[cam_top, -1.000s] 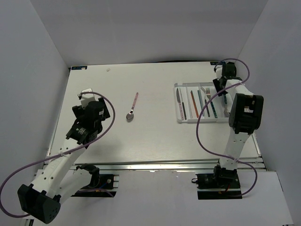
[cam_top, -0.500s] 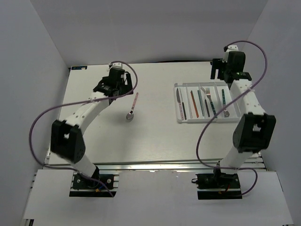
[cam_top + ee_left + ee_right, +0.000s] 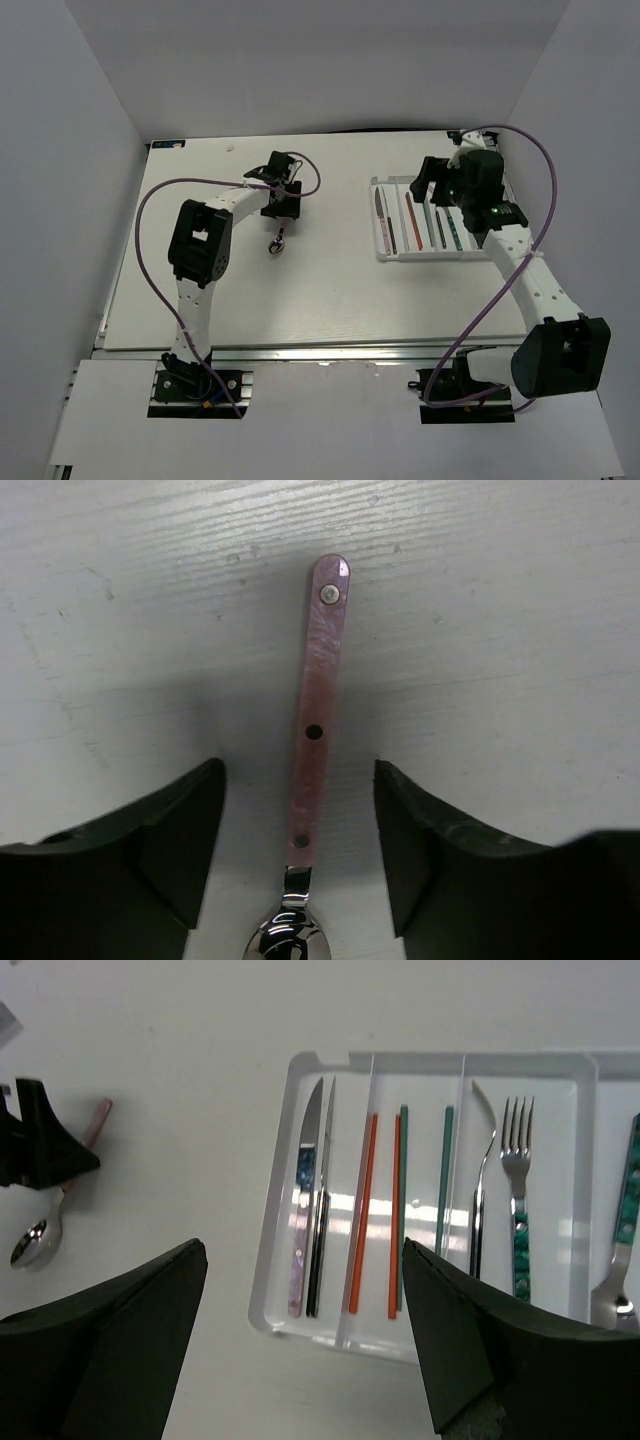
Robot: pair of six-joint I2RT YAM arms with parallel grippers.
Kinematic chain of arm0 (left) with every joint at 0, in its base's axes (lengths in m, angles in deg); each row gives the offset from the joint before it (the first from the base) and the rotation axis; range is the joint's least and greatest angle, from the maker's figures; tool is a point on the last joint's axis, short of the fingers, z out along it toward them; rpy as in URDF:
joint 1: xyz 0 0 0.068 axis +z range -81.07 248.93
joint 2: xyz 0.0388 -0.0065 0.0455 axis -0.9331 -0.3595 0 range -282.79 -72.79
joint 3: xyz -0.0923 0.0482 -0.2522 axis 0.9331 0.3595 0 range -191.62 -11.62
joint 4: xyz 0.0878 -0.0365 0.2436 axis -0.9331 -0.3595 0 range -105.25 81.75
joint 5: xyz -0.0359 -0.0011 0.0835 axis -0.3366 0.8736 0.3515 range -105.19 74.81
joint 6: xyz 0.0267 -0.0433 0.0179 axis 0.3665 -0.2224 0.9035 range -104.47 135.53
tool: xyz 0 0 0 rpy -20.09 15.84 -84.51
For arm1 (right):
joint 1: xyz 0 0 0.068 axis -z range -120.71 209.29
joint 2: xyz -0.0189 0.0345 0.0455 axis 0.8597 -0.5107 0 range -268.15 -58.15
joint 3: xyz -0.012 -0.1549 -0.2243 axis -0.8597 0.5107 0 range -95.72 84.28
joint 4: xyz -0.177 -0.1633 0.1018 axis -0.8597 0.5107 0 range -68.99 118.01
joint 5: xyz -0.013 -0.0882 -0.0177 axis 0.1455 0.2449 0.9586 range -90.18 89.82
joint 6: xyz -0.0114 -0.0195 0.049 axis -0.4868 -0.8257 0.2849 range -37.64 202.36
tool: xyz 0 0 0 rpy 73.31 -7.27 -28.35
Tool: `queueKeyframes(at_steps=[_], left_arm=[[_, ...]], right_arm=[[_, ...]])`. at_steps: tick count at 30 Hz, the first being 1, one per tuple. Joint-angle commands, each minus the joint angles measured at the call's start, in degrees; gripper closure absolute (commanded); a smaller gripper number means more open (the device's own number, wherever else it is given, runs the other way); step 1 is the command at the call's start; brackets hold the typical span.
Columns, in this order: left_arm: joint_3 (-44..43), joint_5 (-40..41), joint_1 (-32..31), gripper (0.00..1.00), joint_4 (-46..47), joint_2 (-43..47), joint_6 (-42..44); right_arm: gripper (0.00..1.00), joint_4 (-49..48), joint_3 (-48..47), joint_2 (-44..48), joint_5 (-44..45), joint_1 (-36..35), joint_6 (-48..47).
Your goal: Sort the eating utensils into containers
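While pink spoon is lying on table, handle is being straddled by closing left gripper. Right gripper is being held wide above tray.

Lab test cell: plain white walls enclose a white table.
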Motion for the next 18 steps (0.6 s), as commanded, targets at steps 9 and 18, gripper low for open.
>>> queueKeyframes(at_steps=[9,18], left_arm=[[2.14,2.82,-5.20,0.74,-1.34,-2.30,-0.91],[8.73,2.38,-9.41,1.00,3.04,7.15,-5.12]], right_arm=[[0.21,-1.28,5.03,6.56,-9.43,-0.57,3.66],[0.11,-32.59,20.46,10.61,-33.15,-0.04,21.73]])
